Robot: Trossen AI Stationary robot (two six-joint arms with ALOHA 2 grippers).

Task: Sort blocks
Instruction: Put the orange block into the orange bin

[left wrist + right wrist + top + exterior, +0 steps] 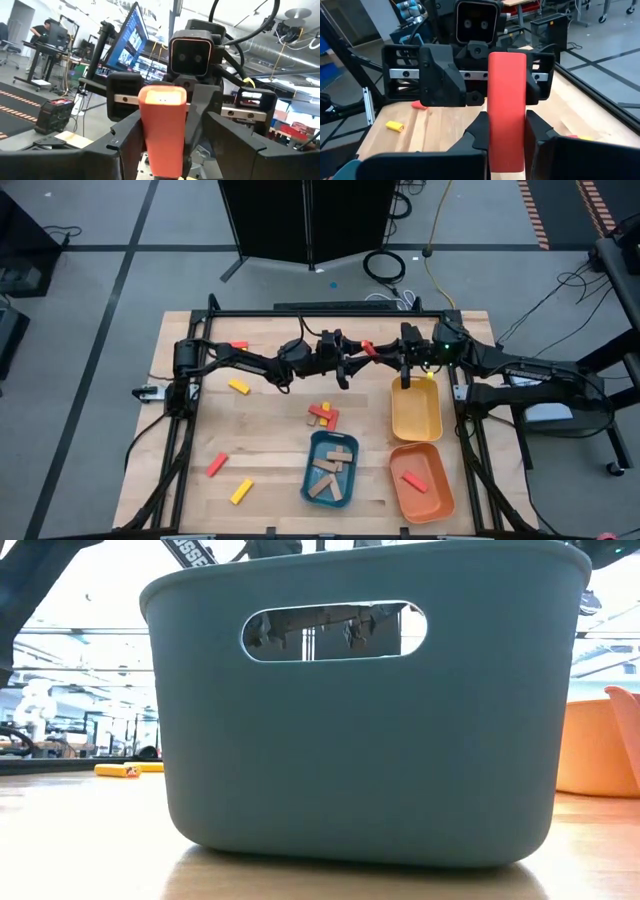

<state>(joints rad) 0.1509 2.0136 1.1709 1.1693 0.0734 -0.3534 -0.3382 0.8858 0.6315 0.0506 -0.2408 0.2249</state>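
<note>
Blue tray (331,469) sits at the near edge with tan blocks (334,467) in it, the orange tray (421,479) beside it holding one red block (412,479), and the yellow tray (415,411) just behind that. Loose red and yellow blocks (323,416) lie on the table (270,440). Up at the far side both arms meet in mid-air: right gripper (506,131) is clamped on one end of a red block (367,347) and left gripper is part open around the other end, wrists facing each other.

Bright overhead room light is glaring behind my blue tray (350,740); tray is blurring, casting soft shadow underneath.
</note>
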